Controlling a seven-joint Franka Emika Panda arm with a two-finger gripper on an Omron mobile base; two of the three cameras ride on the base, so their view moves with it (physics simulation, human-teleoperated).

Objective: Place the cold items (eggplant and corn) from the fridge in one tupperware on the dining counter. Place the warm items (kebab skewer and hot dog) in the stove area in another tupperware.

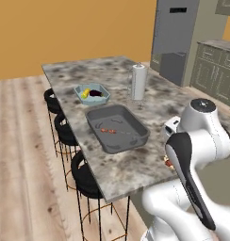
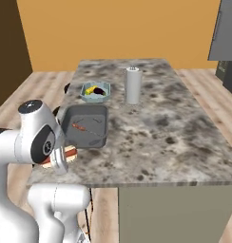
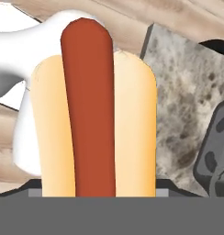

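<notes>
End effector [image 3: 93, 190] grips one hot dog [image 3: 93, 110].

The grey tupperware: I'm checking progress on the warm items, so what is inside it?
Inside the grey tupperware lies the kebab skewer alone. The hot dog is outside it, in the tool near the counter's near edge. The tray's near wall hides a strip of its floor.

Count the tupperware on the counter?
2. A small light blue tupperware holding the corn and eggplant sits farther along the counter, left of the paper towel roll. A larger grey tupperware with the kebab skewer sits nearer the robot.
</notes>
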